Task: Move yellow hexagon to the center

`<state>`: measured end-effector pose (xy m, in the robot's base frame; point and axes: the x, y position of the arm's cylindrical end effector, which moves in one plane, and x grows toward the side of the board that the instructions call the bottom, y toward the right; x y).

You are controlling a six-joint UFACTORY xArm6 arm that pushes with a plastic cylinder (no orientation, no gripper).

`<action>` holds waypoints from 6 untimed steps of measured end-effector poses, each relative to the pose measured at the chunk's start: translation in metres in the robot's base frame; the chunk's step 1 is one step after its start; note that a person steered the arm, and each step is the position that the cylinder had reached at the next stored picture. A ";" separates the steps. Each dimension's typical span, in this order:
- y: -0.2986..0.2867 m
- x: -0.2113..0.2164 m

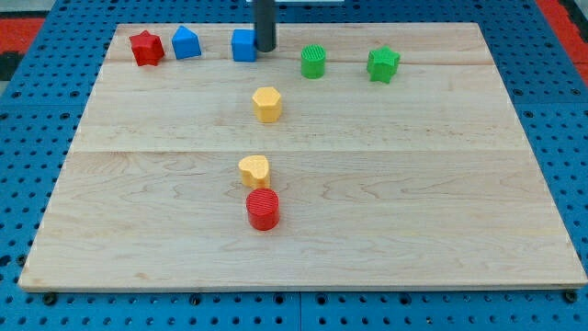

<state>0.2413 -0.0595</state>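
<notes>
The yellow hexagon [266, 104] sits on the wooden board [413, 184], above the board's middle. My tip [265, 50] is at the view's top, just right of the blue cube [243, 45] and touching or nearly touching it. The tip stands above the yellow hexagon, well apart from it. A yellow heart-shaped block [254, 170] lies below the hexagon, near the board's middle. A red cylinder [263, 210] stands just below the yellow heart.
A red star [146, 48] and a blue house-shaped block [186, 42] sit at the top left. A green cylinder [313, 62] and a green star [383, 64] sit at the top right. Blue pegboard surrounds the board.
</notes>
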 end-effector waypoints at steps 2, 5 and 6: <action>-0.081 0.000; 0.046 0.139; 0.057 0.157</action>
